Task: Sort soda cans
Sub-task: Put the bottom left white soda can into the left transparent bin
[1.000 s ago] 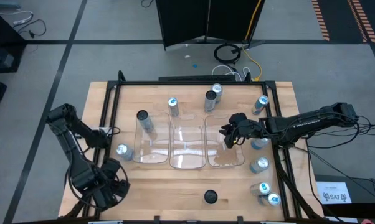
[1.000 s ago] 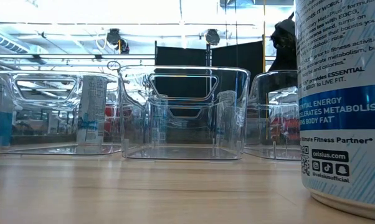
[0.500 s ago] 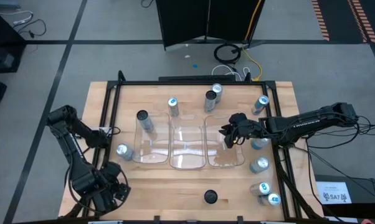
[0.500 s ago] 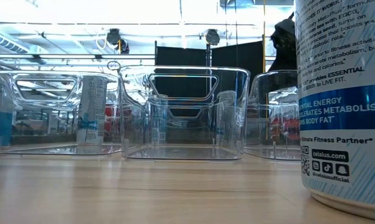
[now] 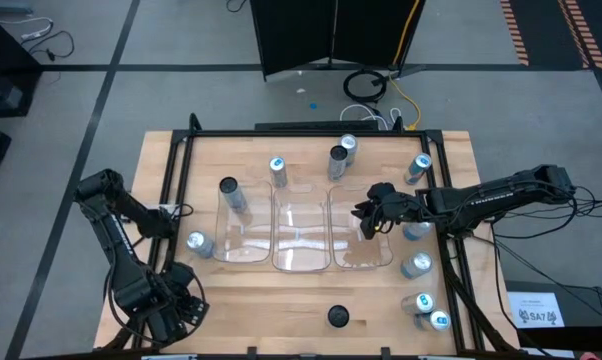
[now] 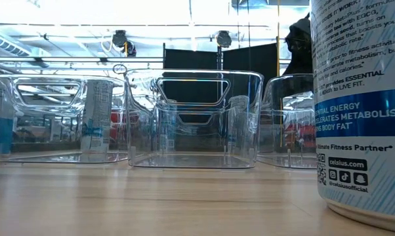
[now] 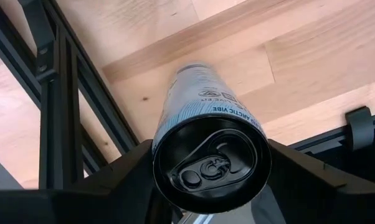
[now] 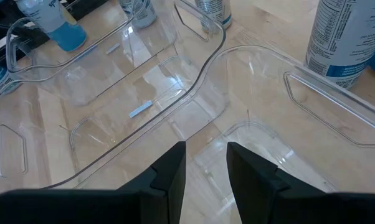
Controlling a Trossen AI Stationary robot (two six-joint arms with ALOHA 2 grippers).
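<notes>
A slim soda can with a dark top stands upright on the wood at the table's near left corner, beside the black frame rail. My left gripper points straight down over it and hides it in the high view; it is shut on it. My right gripper hangs over the right-hand clear tray, its fingers nearly together with nothing between them. Other soda cans stand around the trays: a blue-topped one at the left, a dark-topped one at the near edge. My left gripper has the can's upper wall just under the top rim between its two fingers, one on each side. The fingers come from above, pointing down along the can. The can stands upright with its foot on the table.
Three clear trays stand side by side mid-table: left, middle, right. A dark-topped can stands at the left tray's far end. More cans stand at the far edge and along the right edge.
</notes>
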